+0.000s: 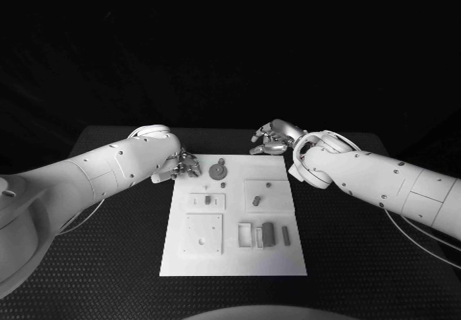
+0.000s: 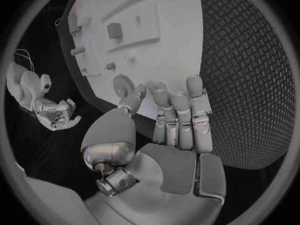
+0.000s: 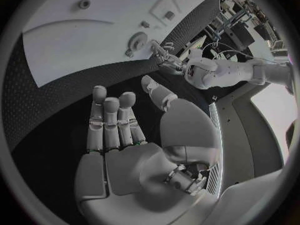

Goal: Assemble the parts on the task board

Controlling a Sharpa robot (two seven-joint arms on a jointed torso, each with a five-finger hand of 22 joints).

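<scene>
The white task board lies in the middle of the table, with several small grey parts on it. A round gear sits near its far edge, a small peg stands in a raised plate, and dark blocks lie beside a white frame. My left hand hovers at the board's far left corner, fingers stretched out and holding nothing. In the left wrist view that hand reaches over the board edge close to the gear. My right hand hangs past the far right corner, fingers spread, nothing in it.
Black textured table surrounds the board on all sides. Raised white plates with holes occupy the board's left half. The right wrist view shows the board, the gear and my left hand beyond it.
</scene>
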